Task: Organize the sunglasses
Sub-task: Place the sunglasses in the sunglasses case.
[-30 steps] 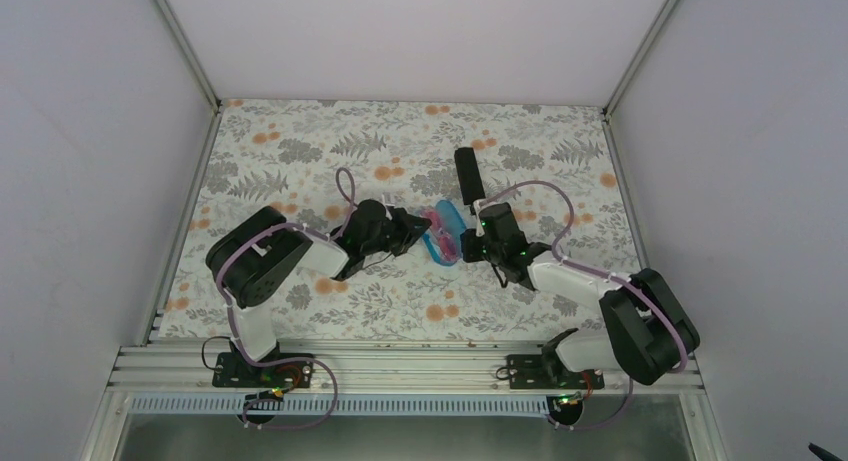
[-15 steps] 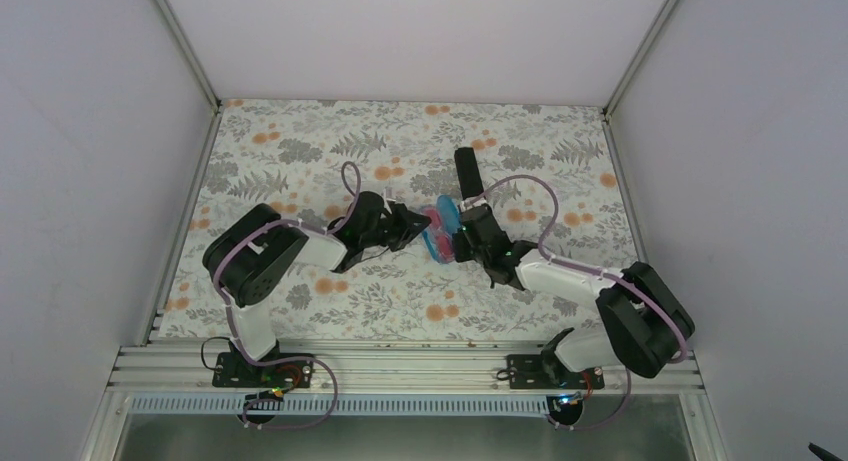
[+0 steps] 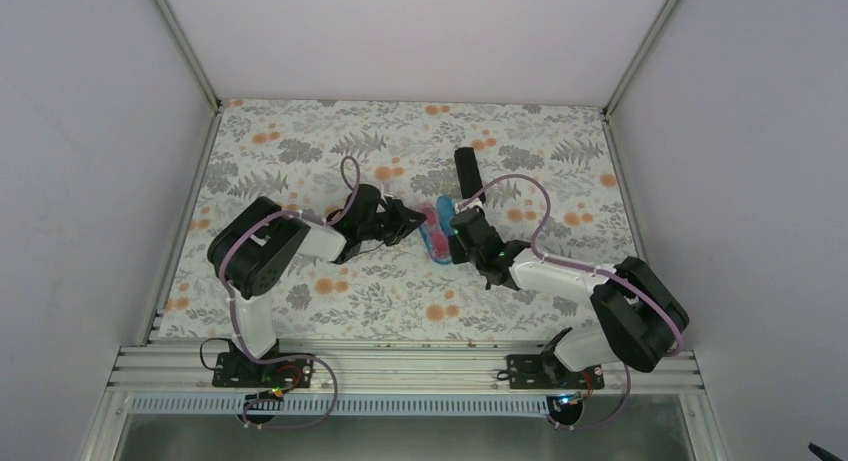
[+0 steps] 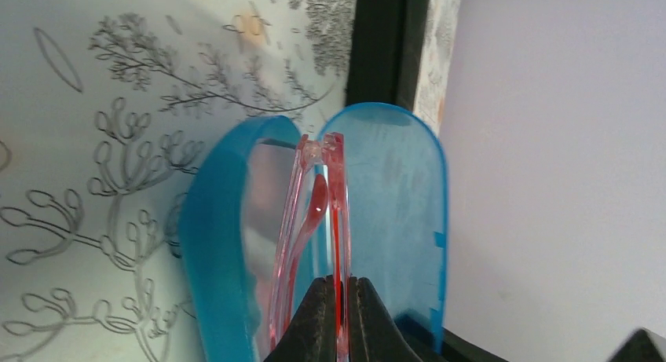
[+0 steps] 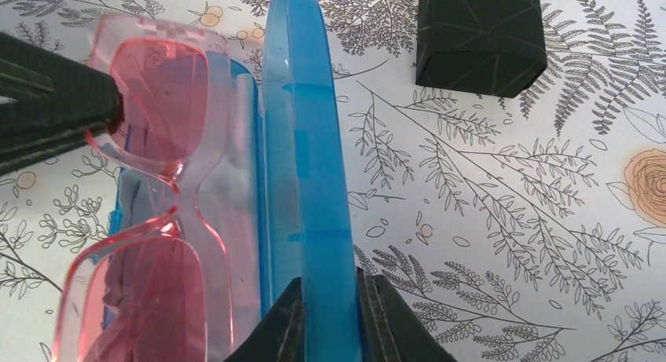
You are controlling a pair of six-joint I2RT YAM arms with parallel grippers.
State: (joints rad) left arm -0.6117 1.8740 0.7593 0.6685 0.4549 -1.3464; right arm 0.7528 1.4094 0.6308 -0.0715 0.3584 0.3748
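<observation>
Left side first: the left arm (image 3: 300, 243) has nudged its wrist a little farther across the desk (image 3: 290, 141) over the last second. Its elbow is folded low and its forearm reaches right toward centre. The left jaws are clamped tight on the sunglasses (image 5: 157, 87), pinching the pink frame at the outer edge of one lens. The pair stands on edge between the two shells of the open blue case (image 5: 302, 142), not yet lying flat in either half. Glasses and case have shifted together, only slightly, which reads to me as fine seating rather than carrying. I judge the insertion is nearly there, with release and closing the case left to do. Over to the right, the right arm (image 3: 550, 273) is already at the case, stretched low with its wrist aimed at centre. The right jaws are pinched on the rim of one blue shell, holding it steady. Beyond them a black box (image 3: 466, 171) lies apart from the action
</observation>
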